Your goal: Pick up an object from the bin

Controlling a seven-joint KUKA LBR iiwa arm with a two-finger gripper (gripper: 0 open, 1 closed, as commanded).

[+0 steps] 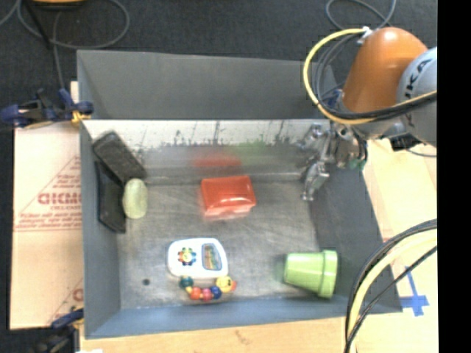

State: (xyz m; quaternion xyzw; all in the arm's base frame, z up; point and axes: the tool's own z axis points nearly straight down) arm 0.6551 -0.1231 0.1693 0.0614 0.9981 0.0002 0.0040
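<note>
Red block, lying flat near the middle of the bin, is the loose thing closest to the gripper and looks the likeliest pick. The gripper hangs over bare floor at the back right, near the rear wall, with the block well apart to its left. It holds nothing, and I cannot tell whether it is set wide or narrow. A black slab lies along the left wall, a green cup rests on its side at the front right, a white toy with coloured buttons sits at the front centre, and a pale green oval touches the slab. To do this step well, the gripper should travel left and a little forward until it is centred above the block, then turn to span the block's short side and open wider than that side before it descends. The block stands clear of everything else, so a straight drop should meet no neighbour. Its top looks soft or wrapped, so a low, firm grip seems safer than a pinch at the top.
</note>
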